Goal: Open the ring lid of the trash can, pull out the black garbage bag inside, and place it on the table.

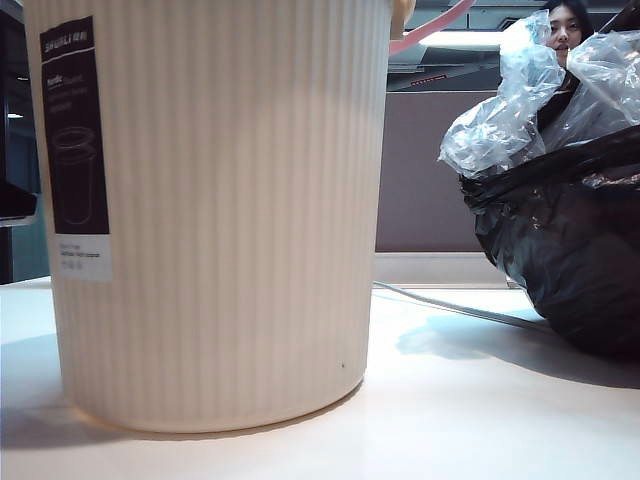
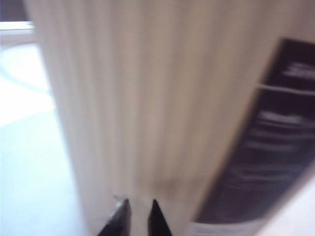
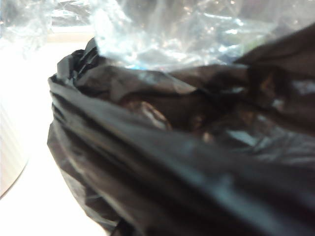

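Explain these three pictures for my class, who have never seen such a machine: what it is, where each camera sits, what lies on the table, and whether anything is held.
It is a robot with two arms, each ending in a two-finger tool. One camera stands off the arms, low by the table; the others ride on the wrists. On the table stand the trash can and, right of it, the black garbage bag, already out. The pink ring lid shows at the can's top edge. The left tool, nearly shut, holds nothing beside the can. The right tool is hidden behind the bag, shut; whether it grips the bag cannot be told.

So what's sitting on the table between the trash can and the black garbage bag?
Exterior view: mostly bare table, crossed only by a thin grey cable running from behind the trash can toward the black garbage bag.
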### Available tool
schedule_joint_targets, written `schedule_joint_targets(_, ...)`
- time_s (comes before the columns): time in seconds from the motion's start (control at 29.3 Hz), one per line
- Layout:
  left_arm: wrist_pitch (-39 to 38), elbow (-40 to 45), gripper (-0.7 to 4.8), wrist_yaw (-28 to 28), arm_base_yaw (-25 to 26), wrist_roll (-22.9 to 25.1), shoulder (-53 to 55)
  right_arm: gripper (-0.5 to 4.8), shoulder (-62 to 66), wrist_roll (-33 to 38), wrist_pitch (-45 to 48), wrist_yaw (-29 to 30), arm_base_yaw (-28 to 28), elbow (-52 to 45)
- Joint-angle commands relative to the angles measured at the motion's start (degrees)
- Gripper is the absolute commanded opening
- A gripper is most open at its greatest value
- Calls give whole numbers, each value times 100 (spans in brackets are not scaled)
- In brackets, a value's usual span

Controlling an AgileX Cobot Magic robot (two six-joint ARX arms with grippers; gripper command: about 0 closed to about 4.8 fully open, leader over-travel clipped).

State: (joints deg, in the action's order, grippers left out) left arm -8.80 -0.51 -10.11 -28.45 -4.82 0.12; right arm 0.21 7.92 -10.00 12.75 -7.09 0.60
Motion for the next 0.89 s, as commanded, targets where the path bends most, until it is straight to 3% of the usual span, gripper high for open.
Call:
schedule_joint_targets(0.03,-55,0,52,-39,433,-9,4,-1,-2,22,0,0,101,15)
schedule_joint_targets(0.41,-55,0,52,-15,2544,-9,4,-1,-2,22,0,2,839,15)
schedule_joint_targets(0.89,-55,0,52,-17,2568,-9,4,-1,-2,20,0,0,909,15)
